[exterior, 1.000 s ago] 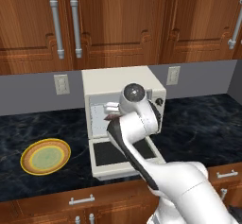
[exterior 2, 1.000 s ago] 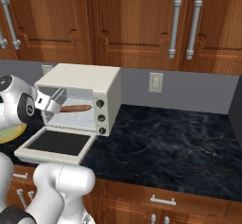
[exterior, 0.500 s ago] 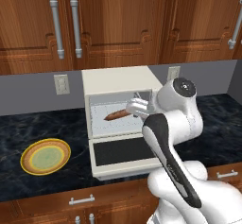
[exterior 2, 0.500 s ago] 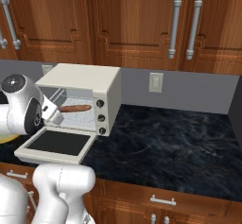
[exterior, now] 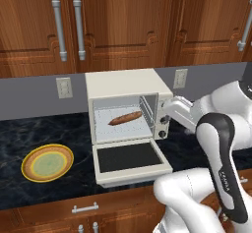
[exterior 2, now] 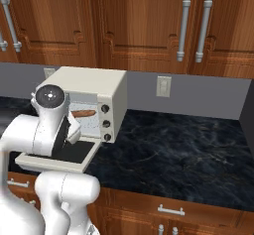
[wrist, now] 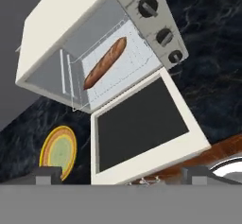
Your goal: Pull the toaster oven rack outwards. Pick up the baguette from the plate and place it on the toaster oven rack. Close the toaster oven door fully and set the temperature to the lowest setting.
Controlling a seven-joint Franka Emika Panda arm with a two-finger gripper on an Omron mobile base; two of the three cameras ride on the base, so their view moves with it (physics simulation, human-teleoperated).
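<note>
Even, bright rendered light, sharp throughout.
Light is soft and shadowless on the wooden cabinets; the dark marble table carries faint pale sheen, no hard glare. The toaster oven cavity is well lit. No motion blur; the hand view is steeply tilted, with slight coarse pixelation.
</note>
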